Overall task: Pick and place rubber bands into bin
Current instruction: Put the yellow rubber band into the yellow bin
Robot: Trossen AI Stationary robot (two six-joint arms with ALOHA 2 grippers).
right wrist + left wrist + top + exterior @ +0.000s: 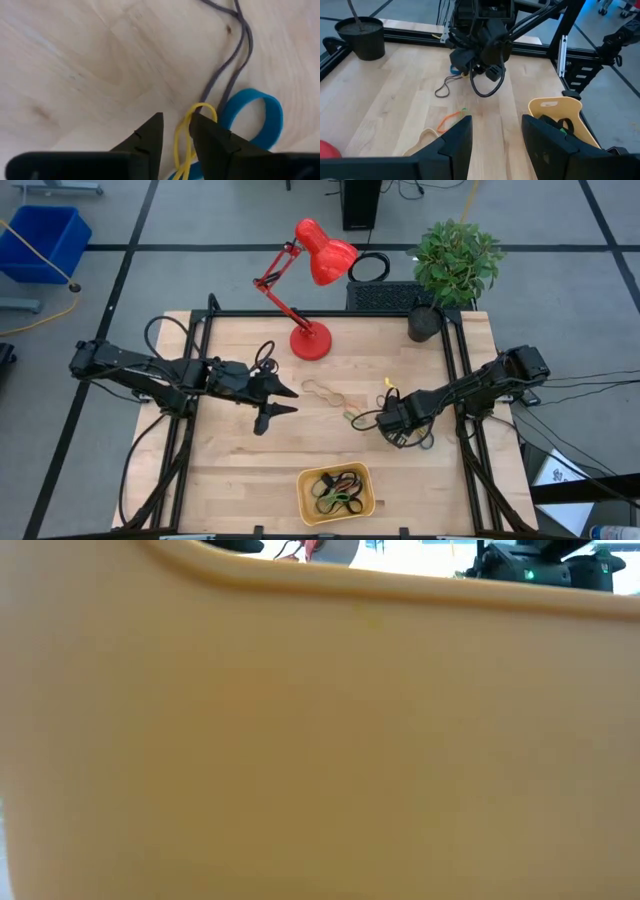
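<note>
Your pale wooden desk (240, 470) sits on grey floor; the yellow-orange plastic tray (320, 740) blocks the low view. Right gripper (176, 131) jaws narrow around a thin yellow rubber band (184, 137); left gripper (284, 400) jaws wide.

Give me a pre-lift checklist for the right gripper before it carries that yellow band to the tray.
1. Yellow rubber band between the right gripper fingers: ok, it runs through the narrow gap.
2. Grip fully closed: not yet.
3. Neighbours clear: not ok, a blue band and a grey band lie against the yellow one and may drag along.
4. Yellow-orange tray reachable: ok, near the table's front edge, holding several bands.
5. Left gripper out of the way: ok, open, over mid-table.
6. Tan band left for later: ok, flat on the table.
</note>
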